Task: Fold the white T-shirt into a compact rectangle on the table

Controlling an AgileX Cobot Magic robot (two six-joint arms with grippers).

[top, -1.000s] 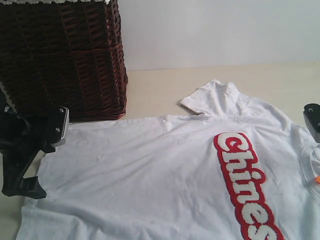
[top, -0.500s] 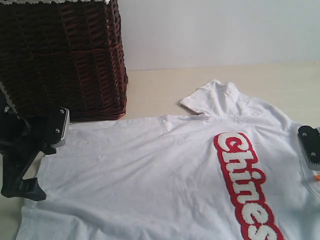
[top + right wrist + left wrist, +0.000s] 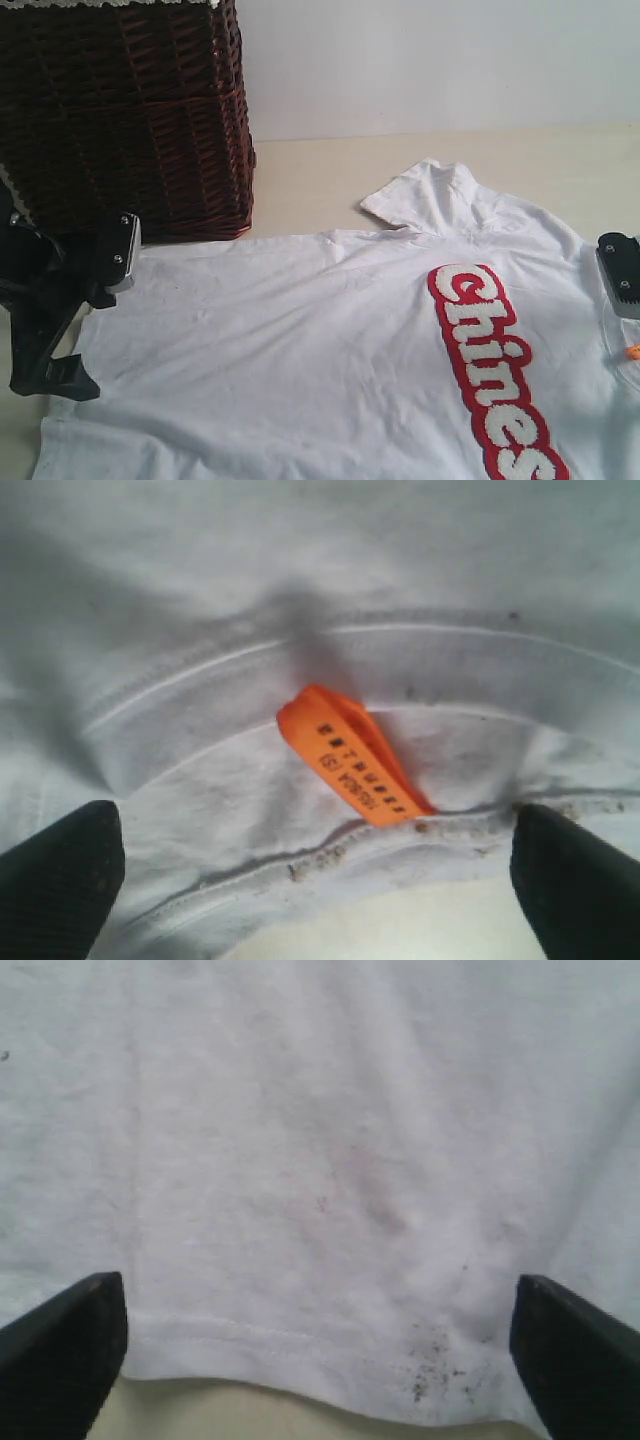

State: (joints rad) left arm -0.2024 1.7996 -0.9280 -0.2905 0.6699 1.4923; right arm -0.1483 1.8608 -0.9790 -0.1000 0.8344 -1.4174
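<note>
Left gripper (image 3: 320, 1360) hangs with its jaws spread wide over the hem of the white T-shirt (image 3: 300, 340), gripping nothing. A dark wicker basket (image 3: 130, 110) stands close beside it, crowding that corner. Right gripper (image 3: 320, 880), equally spread, hovers at the collar above an orange tag (image 3: 355, 765). The shirt lies unfolded on the table (image 3: 320, 190), red-banded lettering (image 3: 490, 360) facing up.
</note>
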